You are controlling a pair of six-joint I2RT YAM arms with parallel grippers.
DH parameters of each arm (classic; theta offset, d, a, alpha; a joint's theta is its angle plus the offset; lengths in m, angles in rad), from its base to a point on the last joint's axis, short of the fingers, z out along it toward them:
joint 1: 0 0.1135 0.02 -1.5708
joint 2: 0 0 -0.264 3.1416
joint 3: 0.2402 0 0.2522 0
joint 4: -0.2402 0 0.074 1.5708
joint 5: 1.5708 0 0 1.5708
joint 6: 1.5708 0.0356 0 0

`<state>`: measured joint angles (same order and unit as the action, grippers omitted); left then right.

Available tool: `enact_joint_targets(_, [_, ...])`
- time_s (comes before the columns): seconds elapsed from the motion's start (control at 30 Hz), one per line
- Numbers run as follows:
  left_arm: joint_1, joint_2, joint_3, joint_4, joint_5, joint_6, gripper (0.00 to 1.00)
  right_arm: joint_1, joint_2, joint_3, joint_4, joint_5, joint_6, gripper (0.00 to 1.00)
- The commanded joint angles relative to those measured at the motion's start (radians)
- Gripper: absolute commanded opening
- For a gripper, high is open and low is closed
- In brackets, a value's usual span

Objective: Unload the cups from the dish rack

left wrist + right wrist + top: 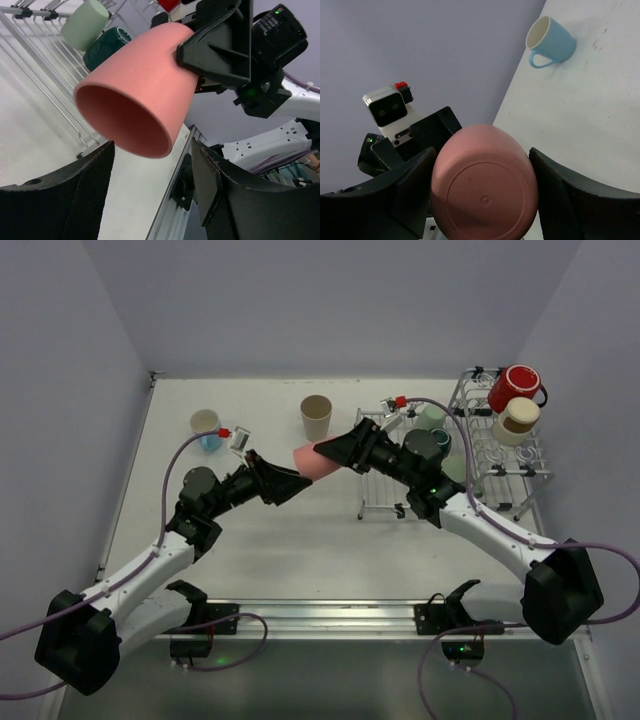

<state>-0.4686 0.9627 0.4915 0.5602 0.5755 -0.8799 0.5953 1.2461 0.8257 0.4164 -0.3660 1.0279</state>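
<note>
On the white table [260, 570], a light blue handled mug [207, 428] and a beige handleless tumbler [316, 417] are already standing unloaded. The left gripper [288, 480] is waiting, jaws apart and holding nothing, at the open mouth of a pink handleless tumbler [145, 85]. The right gripper [335, 452] is clamping that tumbler's base in mid-air between the arms. A sage green tumbler [432, 418], dark teal cup [425, 443], red mug [517, 385] and cream cup [520, 418] are still sitting in the silver wire dish rack [380, 495]. No readable writing is showing.

From high up at the near side, we look down on the whole white table [280, 540]. Our left wrist view sits very near the smooth pink handleless cup [135, 95] and looks into its open mouth. Our right wrist view sits very near its round bottom. All three views share it.
</note>
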Motion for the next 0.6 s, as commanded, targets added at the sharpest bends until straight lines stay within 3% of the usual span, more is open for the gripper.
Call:
enact_joint_targets(0.0, [-0.015, 0.01, 0.005, 0.115, -0.028, -0.022, 0.65, 0.015, 0.065, -0.016, 0.174, -0.085, 0.096, 0.26])
enact_joint_targets(0.2, [-0.021, 0.013, 0.009, 0.15, -0.046, -0.024, 0.55, 0.043, 0.125, -0.016, 0.206, -0.1, 0.118, 0.25])
enact_joint_targets(0.3, [-0.021, 0.025, 0.009, 0.152, -0.055, -0.021, 0.4, 0.055, 0.142, -0.023, 0.248, -0.117, 0.142, 0.25])
enact_joint_targets(0.4, [-0.022, 0.034, 0.005, 0.159, -0.066, -0.021, 0.16, 0.063, 0.161, -0.028, 0.271, -0.128, 0.159, 0.25])
enact_joint_targets(0.43, [-0.022, 0.03, 0.004, 0.158, -0.074, -0.018, 0.02, 0.064, 0.167, -0.031, 0.275, -0.129, 0.161, 0.26])
enact_joint_targets(0.5, [-0.022, 0.008, 0.007, 0.124, -0.115, 0.008, 0.0, 0.067, 0.173, -0.036, 0.285, -0.136, 0.166, 0.4])
enact_joint_targets(0.57, [-0.022, -0.03, 0.036, 0.031, -0.176, 0.066, 0.0, 0.069, 0.179, -0.034, 0.272, -0.14, 0.159, 0.67])
